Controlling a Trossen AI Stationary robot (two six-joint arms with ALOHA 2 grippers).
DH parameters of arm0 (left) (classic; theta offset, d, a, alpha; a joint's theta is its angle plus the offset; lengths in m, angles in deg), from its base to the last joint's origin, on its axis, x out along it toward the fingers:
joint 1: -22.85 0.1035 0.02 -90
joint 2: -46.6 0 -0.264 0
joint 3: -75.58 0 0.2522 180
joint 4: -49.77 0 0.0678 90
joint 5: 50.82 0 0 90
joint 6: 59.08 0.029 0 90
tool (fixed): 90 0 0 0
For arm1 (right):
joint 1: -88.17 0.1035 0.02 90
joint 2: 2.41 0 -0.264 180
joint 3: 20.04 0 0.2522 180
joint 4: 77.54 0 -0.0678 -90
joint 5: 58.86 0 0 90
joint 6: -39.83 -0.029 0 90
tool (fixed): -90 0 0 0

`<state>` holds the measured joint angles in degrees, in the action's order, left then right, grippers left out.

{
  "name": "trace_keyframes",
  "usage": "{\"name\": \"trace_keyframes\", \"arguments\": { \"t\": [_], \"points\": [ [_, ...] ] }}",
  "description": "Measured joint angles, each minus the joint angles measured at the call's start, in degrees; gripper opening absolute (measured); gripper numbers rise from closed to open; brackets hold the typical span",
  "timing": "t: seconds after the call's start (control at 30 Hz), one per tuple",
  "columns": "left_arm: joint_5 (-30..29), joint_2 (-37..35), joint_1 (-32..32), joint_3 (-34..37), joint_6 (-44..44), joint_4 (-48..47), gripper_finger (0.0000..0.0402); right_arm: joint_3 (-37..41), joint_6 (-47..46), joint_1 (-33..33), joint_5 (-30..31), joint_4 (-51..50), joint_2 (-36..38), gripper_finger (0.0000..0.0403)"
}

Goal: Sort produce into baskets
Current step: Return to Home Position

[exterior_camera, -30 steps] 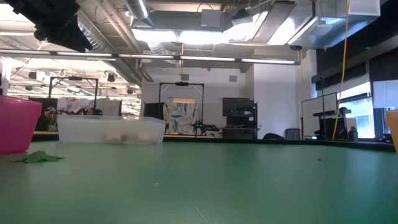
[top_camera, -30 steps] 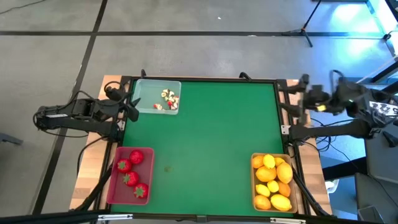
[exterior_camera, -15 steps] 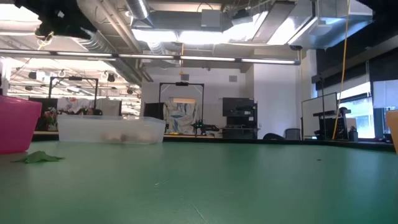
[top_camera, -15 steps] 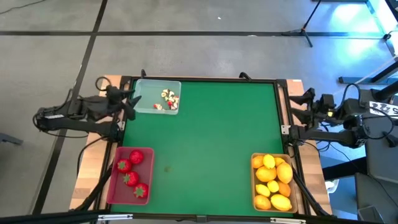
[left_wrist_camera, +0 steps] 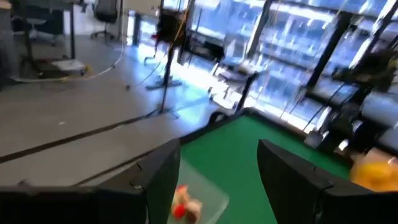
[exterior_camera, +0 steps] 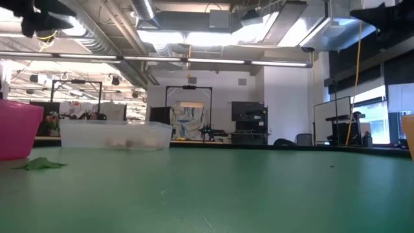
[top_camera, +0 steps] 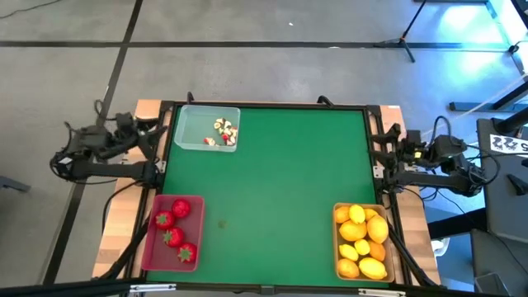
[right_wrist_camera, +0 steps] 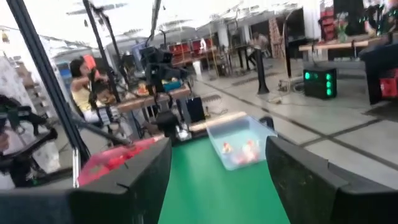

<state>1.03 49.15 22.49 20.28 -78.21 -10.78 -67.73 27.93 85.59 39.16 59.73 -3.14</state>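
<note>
Your left gripper [left_wrist_camera: 216, 163] sits outside the left edge of the green mat [top_camera: 280, 181], over the wooden border [top_camera: 111, 247] and just beside the clear tray [top_camera: 191, 132]; its fingers [left_wrist_camera: 158, 183] stand wide apart with nothing between them. Your right gripper [right_wrist_camera: 217, 155] sits beyond the mat's right edge, apart from every tray; its fingers are also spread wide and hold nothing.

In the high view the clear tray lies in the mat's top-left corner with its long axis running across the table, left to right; the white-and-red bits [top_camera: 223, 132] are bunched toward its right end. The red tray [top_camera: 148, 247] lies in the bottom-left corner, turned the other way, with its long axis running top to bottom; four strawberries [top_camera: 173, 237] lie in a loose line along that axis, and you cannot tell which way their tops point. The tan tray [top_camera: 337, 247] lies in the bottom-right corner, long axis parallel to the red tray's; it is heaped with lemons [top_camera: 356, 215], and orange fruit [top_camera: 378, 252] lies among them. A small green scrap [top_camera: 221, 222] lies flat on the mat just beside the red tray, not touching it.
</note>
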Motion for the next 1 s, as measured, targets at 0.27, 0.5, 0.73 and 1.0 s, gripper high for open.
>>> {"name": "trace_keyframes", "arguments": {
  "t": [0.27, 0.5, 0.73, 1.0],
  "points": [
    [-3.16, -1.42, 0.01, 10.23, -1.82, 9.49, 0.0210, 7.00, -0.49, -0.02, -0.28, 4.27, 0.48, 0.0257],
    [4.51, -1.52, -0.17, 23.28, -1.78, 25.37, 0.0210, 14.29, -0.72, -0.01, -4.41, 11.88, 0.48, 0.0257],
    [10.65, -1.70, -3.73, 35.27, 0.85, 43.56, 0.0210, 19.04, -0.44, -0.05, -6.39, 16.62, 0.52, 0.0257],
    [23.89, -1.73, -9.11, 38.79, 5.11, 50.63, 0.0210, 19.53, 0.60, -0.03, -9.16, 16.18, 0.52, 0.0257]
  ]
}}
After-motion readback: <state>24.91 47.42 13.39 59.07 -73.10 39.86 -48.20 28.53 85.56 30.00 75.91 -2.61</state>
